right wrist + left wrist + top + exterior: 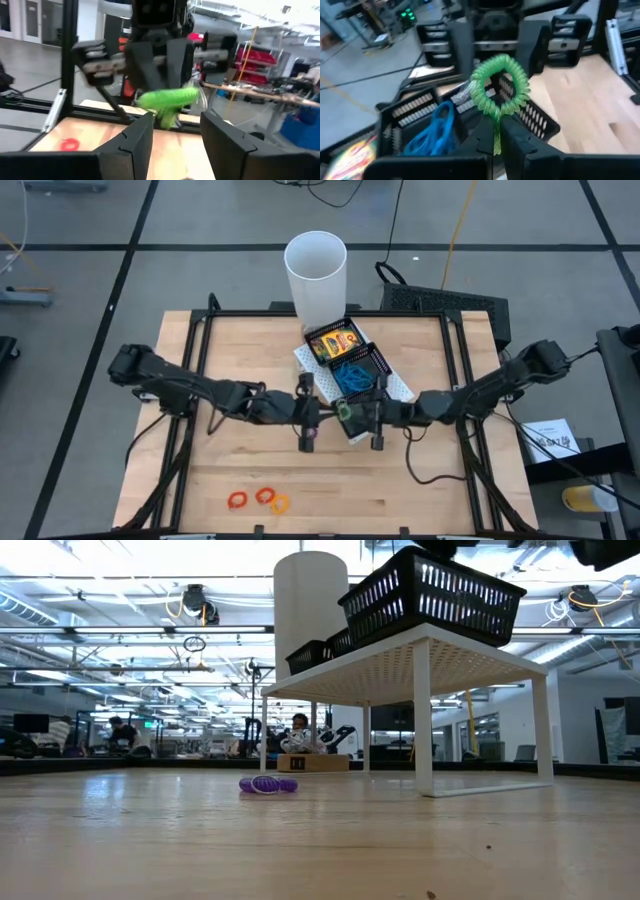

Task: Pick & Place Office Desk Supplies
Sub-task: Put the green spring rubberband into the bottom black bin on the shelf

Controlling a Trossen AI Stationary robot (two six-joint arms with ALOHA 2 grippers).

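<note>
Clearly the green coiled loop (501, 86) is light, springy and limp: the left end effector (497, 131) is clenched on a pinch of its lower edge, holding it above the black mesh tray (540, 120). Facing it, the right end effector (175, 132) hangs released, seemingly empty, and the tray's blue bands (432, 132) look equally soft.

occluded: black mesh tray (352, 370) near end under arms | blurred: green band (167, 100)
</note>
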